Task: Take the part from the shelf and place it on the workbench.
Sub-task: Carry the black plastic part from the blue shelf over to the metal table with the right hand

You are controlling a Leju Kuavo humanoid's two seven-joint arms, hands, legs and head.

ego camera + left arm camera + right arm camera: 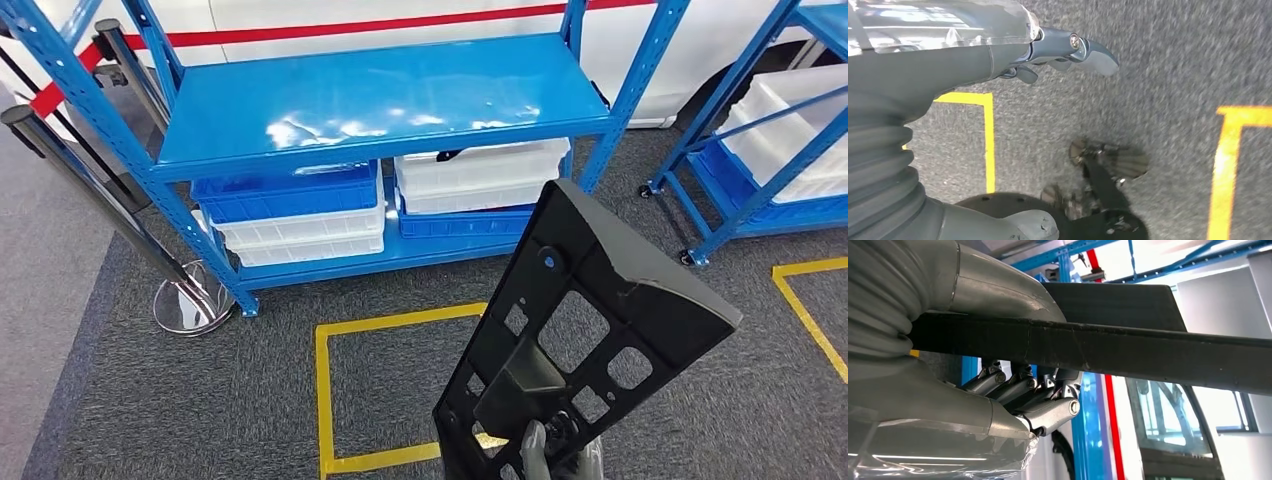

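The part (590, 300) is a large black plastic plate with several cut-outs and a raised wedge end, standing tilted in front of me above the carpet. My right hand (560, 455) grips its lower end at the bottom of the head view. In the right wrist view the fingers (1033, 400) curl under the part's long dark edge (1148, 347) while the thumb side lies over it. My left hand (1013, 55) hangs over the grey carpet with its fingers stretched out and nothing in it.
The blue shelf (380, 100) stands ahead with a bare top board; blue and white bins (300, 210) sit on its lower level. A second blue shelf (770, 150) with white bins is at the right. A chrome stanchion (185, 300) stands left. A yellow tape square (330, 390) marks the carpet.
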